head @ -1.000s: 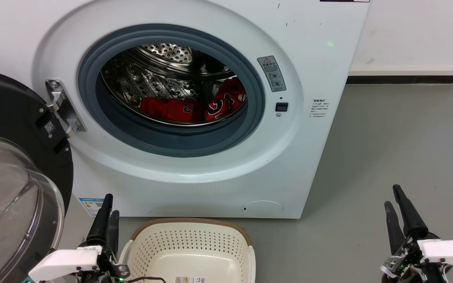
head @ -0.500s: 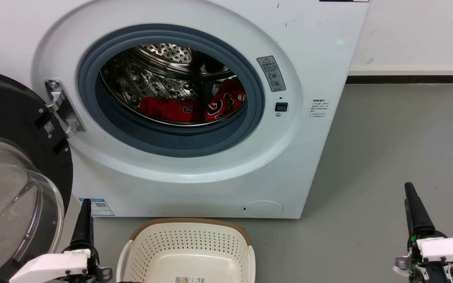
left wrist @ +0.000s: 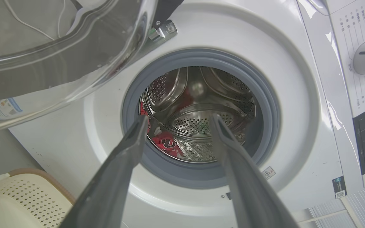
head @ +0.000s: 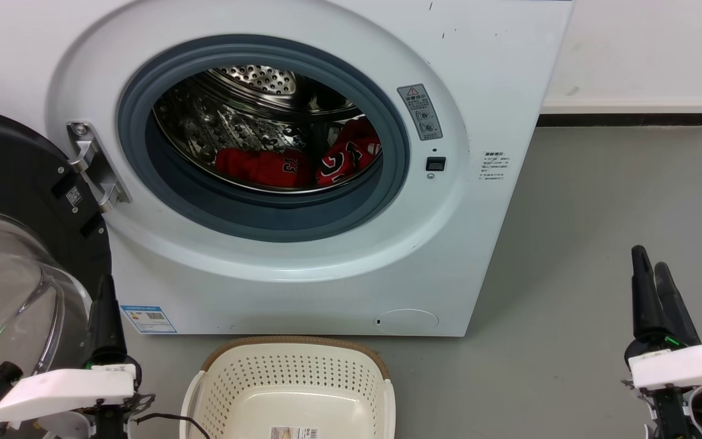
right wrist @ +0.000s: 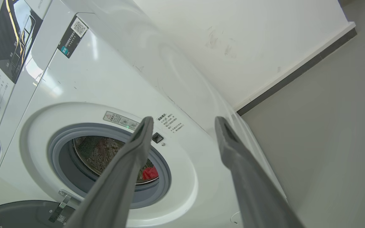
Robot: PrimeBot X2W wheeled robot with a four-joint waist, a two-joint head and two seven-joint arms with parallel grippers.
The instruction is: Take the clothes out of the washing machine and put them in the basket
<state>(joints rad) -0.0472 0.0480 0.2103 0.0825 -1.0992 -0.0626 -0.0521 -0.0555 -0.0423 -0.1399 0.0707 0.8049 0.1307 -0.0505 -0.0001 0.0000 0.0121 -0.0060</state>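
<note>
Head view: the two bright red soft jerseys (head: 259,167) lie low in the shiny steel drum (head: 235,128) of the big white front-loading washing machine (head: 448,244), the left heap stretched crosswise. The cream perforated plastic basket (head: 293,344) stands below the porthole.

Left wrist view: my left jaws stand apart, empty, looking straight into the drum.

Right wrist view: my right jaws, also apart, look at the porthole from the side. I judge the left arm nearer.

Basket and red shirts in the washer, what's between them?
In the head view, the front of the washing machine and its grey door ring lie between the basket and the clothes.
</note>
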